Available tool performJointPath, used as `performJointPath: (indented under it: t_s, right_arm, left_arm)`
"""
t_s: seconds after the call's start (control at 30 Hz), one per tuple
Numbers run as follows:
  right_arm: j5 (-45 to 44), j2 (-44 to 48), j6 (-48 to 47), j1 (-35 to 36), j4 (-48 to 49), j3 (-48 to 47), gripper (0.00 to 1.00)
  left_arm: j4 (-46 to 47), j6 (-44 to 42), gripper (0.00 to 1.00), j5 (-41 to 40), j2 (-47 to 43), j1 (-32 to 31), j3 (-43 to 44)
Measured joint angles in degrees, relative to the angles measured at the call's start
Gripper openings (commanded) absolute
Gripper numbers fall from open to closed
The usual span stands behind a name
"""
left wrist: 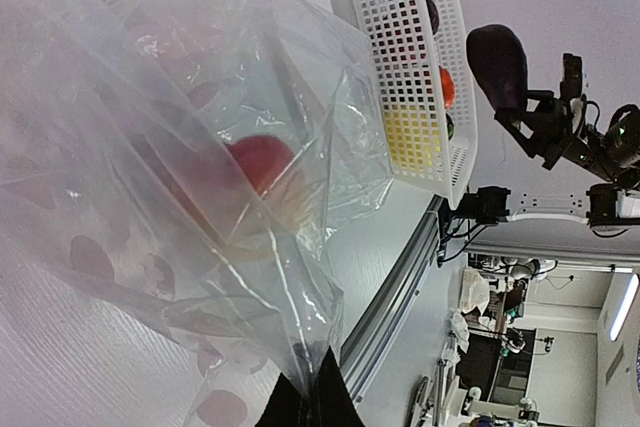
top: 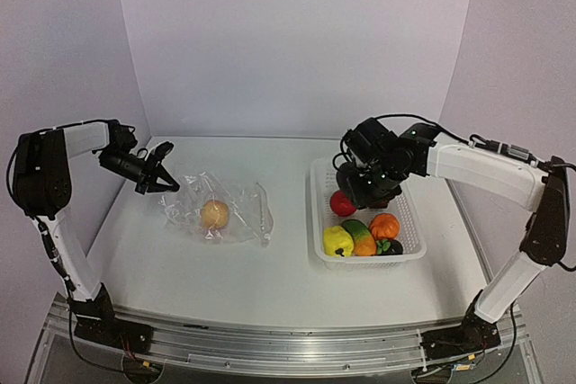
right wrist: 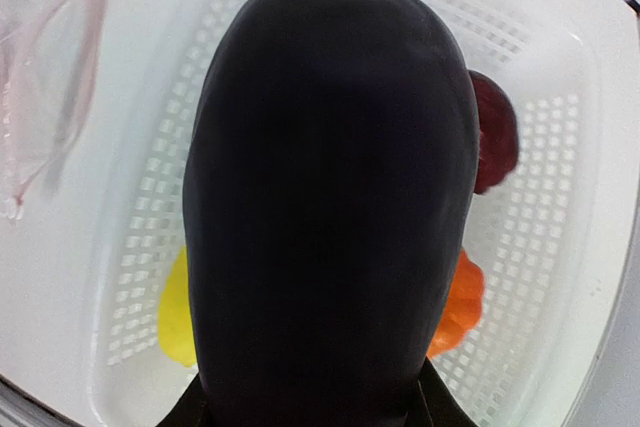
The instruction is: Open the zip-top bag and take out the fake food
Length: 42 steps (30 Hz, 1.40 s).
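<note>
Zip-top bag (top: 220, 209) lies crumpled on the table (top: 180, 267), well to the left of the white basket (top: 315, 209). One peach-pink piece (top: 214, 214) is inside it, so the job isn't done yet imo.

What worries me:
- The film is slick and crinkly, and only a thin bit of it is pinched. A tug could pop it free, and the bag would flop shut over the peach-pink piece.
- The dark purple piece (right wrist: 330, 197) hangs right above the basket, over the red piece (top: 341, 203), yellow piece (top: 337, 241) and orange piece (top: 384, 225). Dropped from up there, it could bounce off those rounded ones and roll over the rim.
- It's smooth and fat, so the hold on it may be shallow. It could slide out early.

Grippers: the left gripper (top: 166, 179), on the bag's far side from the basket, is clamped fully closed on the bag's edge and holds that corner up off the table. The right gripper (top: 363, 188), above the basket, has its jaws partway apart, wrapped around the dark purple piece, carrying it.
</note>
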<state>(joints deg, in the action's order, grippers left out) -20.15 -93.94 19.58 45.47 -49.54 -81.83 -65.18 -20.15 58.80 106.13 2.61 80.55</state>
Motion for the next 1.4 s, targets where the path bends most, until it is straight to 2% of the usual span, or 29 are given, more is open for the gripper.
performJointPath:
  t_s: [0.1,0.17,0.23,0.27,0.4,0.57,0.67,0.73,0.83,0.9,1.1,1.4]
  right_arm:
    - [-2.5,0.1,2.0,-1.6,-3.1,1.2,0.52]
    - [-3.6,-0.6,3.0,-2.3,-5.0,1.8,0.65]
    - [-4.0,-1.9,3.8,-2.8,-6.9,2.0,0.84]
    - [-4.2,-2.7,4.3,-3.1,-7.9,2.0,0.89]
    - [-6.6,-6.4,5.5,-3.4,-13.2,-0.2,0.91]
    - [-12.3,-11.5,-1.2,-0.2,-16.8,-16.0,0.86]
    - [-12.8,-13.5,-8.5,5.1,-12.7,-24.7,0.74]
    - [-9.7,-14.2,-11.6,7.8,-9.5,-27.2,0.65]
    - [-2.6,-15.0,-15.0,9.5,-4.6,-27.3,0.55]
    - [3.3,-16.5,-16.7,9.1,-1.0,-26.1,0.52]
    - [13.9,-26.0,-21.1,7.9,7.9,-24.4,0.36]
    - [16.6,-37.8,-25.0,6.4,17.5,-26.8,0.33]
  left_arm:
    - [1.6,1.2,0.0,-0.9,-0.4,-0.9,-2.5]
    - [3.1,1.8,0.0,-2.6,-0.3,-1.1,-5.4]
    - [4.1,2.2,0.0,-4.6,0.3,-1.1,-7.5]
    - [4.7,2.3,0.0,-5.5,0.8,-1.1,-8.1]
    - [7.4,2.7,0.0,-8.1,2.1,-1.1,-8.3]
    - [10.1,2.6,0.0,-10.8,2.4,-1.1,-8.1]
    - [11.1,2.3,0.0,-12.4,2.7,-1.1,-8.1]
    - [11.7,2.1,0.0,-13.4,2.8,-1.1,-8.1]
    - [12.3,1.6,0.0,-14.6,2.9,-0.9,-8.0]
    - [12.6,1.2,0.0,-15.6,3.2,-0.7,-7.4]
    - [13.9,-0.3,0.0,-18.0,3.9,0.2,-6.6]
    - [14.7,-1.4,0.0,-18.5,3.9,0.2,-6.8]
